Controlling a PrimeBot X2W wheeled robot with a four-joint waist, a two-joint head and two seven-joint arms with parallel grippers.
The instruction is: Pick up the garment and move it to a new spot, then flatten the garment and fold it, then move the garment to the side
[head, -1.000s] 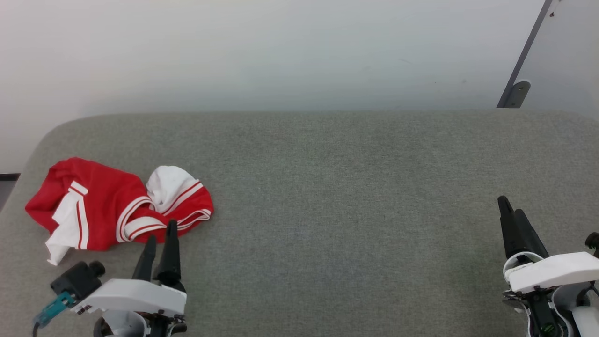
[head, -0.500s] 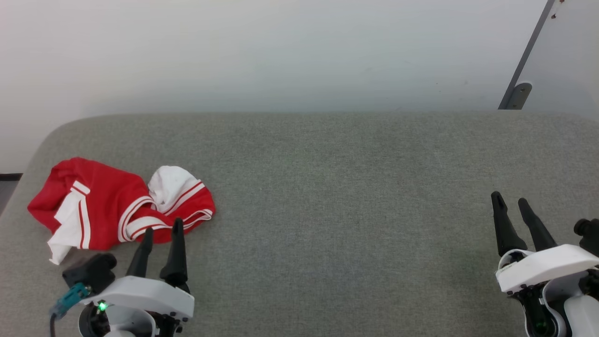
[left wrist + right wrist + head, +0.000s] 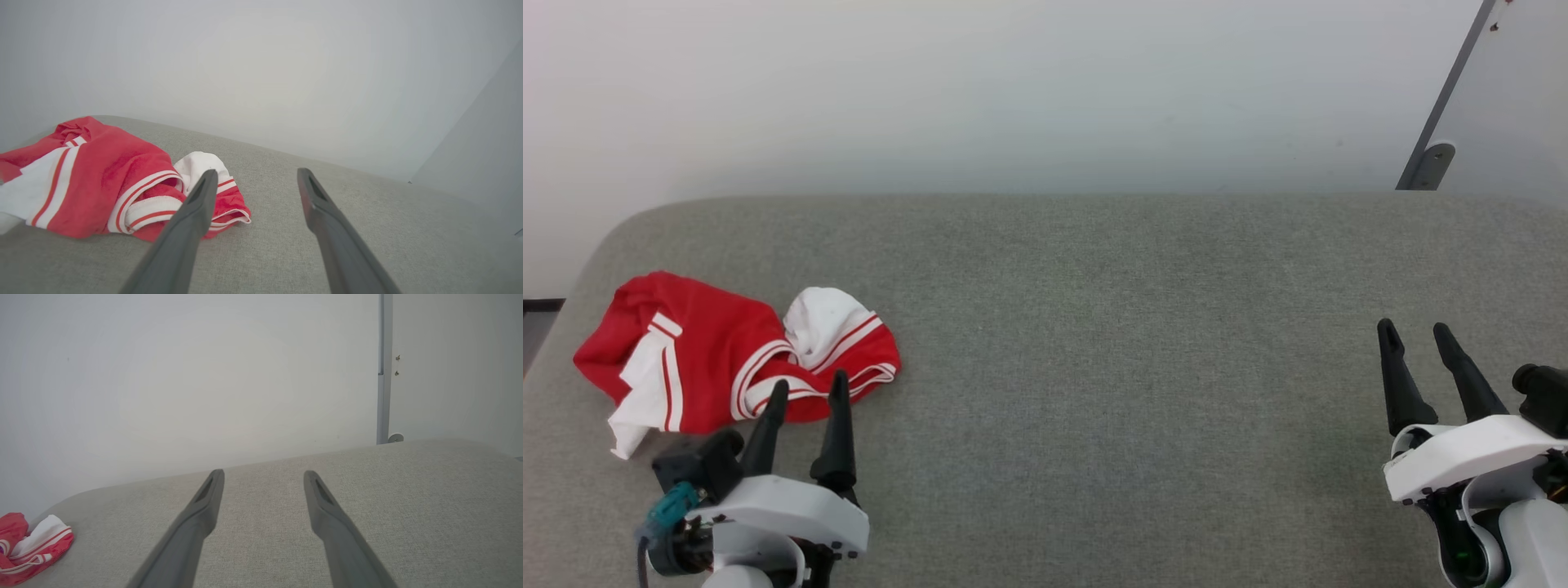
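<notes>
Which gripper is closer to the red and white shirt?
The left gripper, at the lower left of the head view: its open fingers point right at the red jersey's near edge. The right gripper sits far away across the grey fabric surface.

had, on the left gripper (image 3: 809, 380) and the right gripper (image 3: 1413, 327) alike, two long black fingers (image 3: 836, 433) tapering to rounded tips. wore a glossy white shell (image 3: 784, 510) behind each pair. bore a black camera block (image 3: 698, 467) beside the left shell, with a teal plug (image 3: 670, 508) under it. showed a narrow slot (image 3: 315, 188) near each fingertip in the wrist views, and a small green light (image 3: 1462, 559) low in the right wrist.
</notes>
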